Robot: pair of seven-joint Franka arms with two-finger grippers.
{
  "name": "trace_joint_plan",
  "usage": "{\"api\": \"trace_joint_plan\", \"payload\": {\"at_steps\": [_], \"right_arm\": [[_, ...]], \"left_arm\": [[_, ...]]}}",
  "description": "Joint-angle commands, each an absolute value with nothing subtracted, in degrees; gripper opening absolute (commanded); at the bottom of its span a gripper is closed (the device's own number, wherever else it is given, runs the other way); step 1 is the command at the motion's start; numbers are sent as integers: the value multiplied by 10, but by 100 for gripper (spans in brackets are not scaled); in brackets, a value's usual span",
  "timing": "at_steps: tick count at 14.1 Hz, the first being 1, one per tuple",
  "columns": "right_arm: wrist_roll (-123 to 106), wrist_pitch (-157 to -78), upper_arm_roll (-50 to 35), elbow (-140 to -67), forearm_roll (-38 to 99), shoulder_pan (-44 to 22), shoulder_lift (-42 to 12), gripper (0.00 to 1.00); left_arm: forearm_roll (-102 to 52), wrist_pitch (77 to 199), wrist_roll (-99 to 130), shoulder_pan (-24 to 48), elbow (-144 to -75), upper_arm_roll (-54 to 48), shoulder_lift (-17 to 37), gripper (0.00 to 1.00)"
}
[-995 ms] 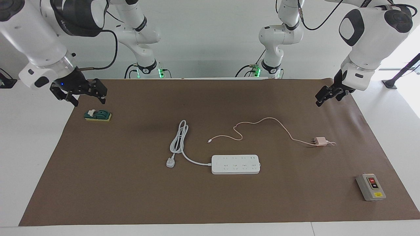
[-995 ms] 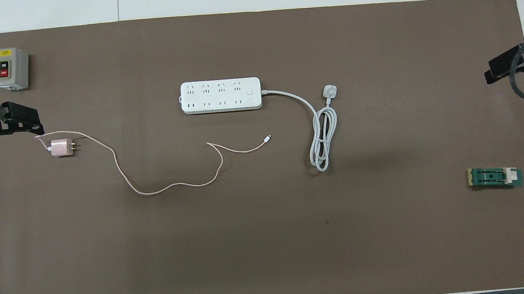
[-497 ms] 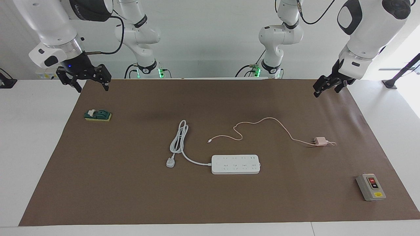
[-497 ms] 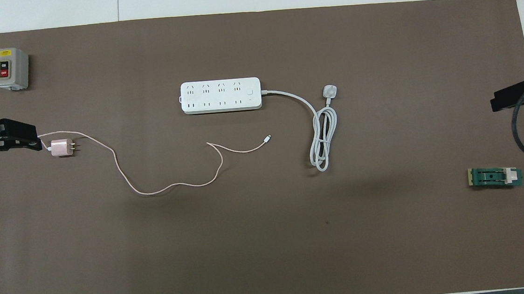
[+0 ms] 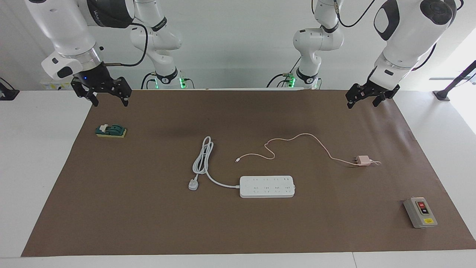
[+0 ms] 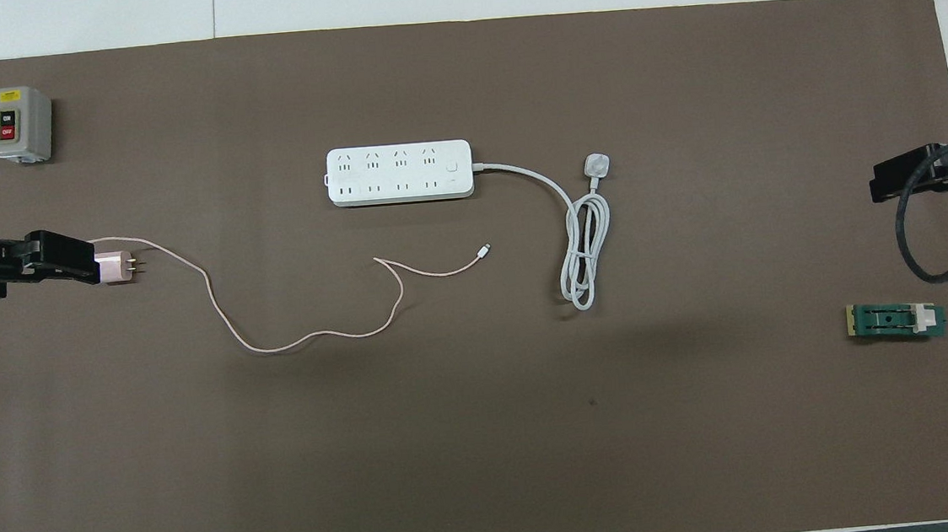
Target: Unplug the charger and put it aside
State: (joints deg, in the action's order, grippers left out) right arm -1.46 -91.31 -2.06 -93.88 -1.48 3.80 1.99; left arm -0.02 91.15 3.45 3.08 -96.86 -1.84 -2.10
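The pale pink charger (image 5: 363,160) lies on its side on the brown mat, toward the left arm's end, with its prongs bare. It is apart from the white power strip (image 5: 267,186). Its thin pink cable (image 5: 293,138) snakes loose toward the table's middle. My left gripper (image 5: 362,103) is open and empty, up in the air over the middle of the mat's left end. In the overhead view the left gripper (image 6: 67,260) covers one end of the charger (image 6: 115,267). My right gripper (image 5: 110,102) is open and empty over the middle of the mat's right end.
The power strip (image 6: 399,173) has a thick white cord and plug (image 6: 586,240) coiled beside it. A grey box with red and black buttons (image 5: 420,212) stands farthest from the robots at the left arm's end. A small green block (image 5: 111,131) lies under the right gripper's side.
Both grippers have risen and drawn back toward the robots. In the overhead view the left gripper now overlaps the charger. The charger and cable have not moved.
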Motion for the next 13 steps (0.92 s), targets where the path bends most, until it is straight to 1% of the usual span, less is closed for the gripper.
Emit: {"api": "trace_joint_plan", "payload": {"at_steps": [1,13], "right_arm": [[-32,-902,-36,-938,-25,59,27,100],[-66,-884,-35,-941,-21,56,32,100]], "left_arm": [[3,913,16,37,-979,-12,-34,100],[1,914,17,39,-976,-12,-34,100]]}}
